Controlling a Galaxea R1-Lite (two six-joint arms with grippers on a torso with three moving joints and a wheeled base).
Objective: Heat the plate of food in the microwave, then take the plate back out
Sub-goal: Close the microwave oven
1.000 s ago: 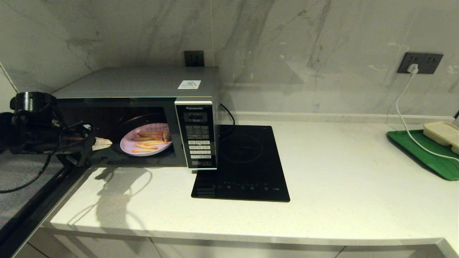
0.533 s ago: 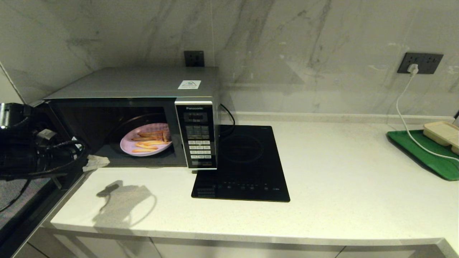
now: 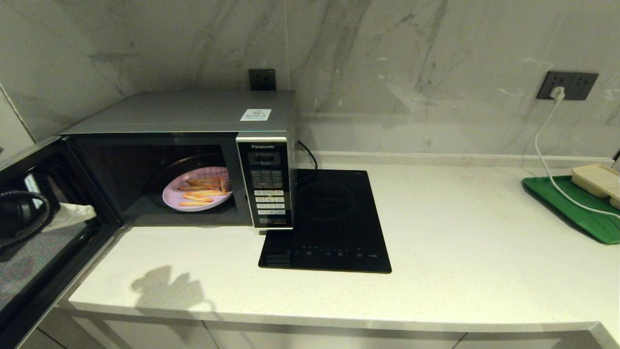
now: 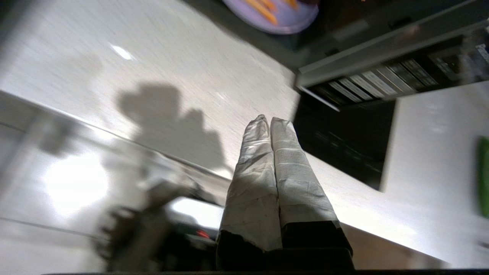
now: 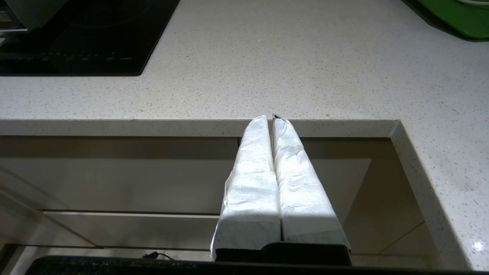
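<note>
The silver microwave point(image 3: 193, 116) stands at the counter's back left, its dark glass door point(image 3: 43, 271) swung wide open to the left. Inside, on the turntable, rests the lilac plate point(image 3: 198, 194) with several orange-yellow fries; its edge also shows in the left wrist view point(image 4: 282, 21). My left gripper point(image 3: 85, 212) hangs at the far left by the open door, away from the cavity, its wrapped fingers pressed together and empty point(image 4: 266, 119). My right gripper point(image 5: 269, 117) is shut and empty, parked below the counter's front edge, out of the head view.
A flat black induction cooktop point(image 3: 329, 223) lies just right of the microwave. At the far right a green tray point(image 3: 576, 208) carries a beige tray point(image 3: 598, 179), with a white cable point(image 3: 547, 160) running to a wall socket.
My left arm has drawn back leftward from the microwave's opening, and the door has stayed wide open. The plate has stayed in place.
</note>
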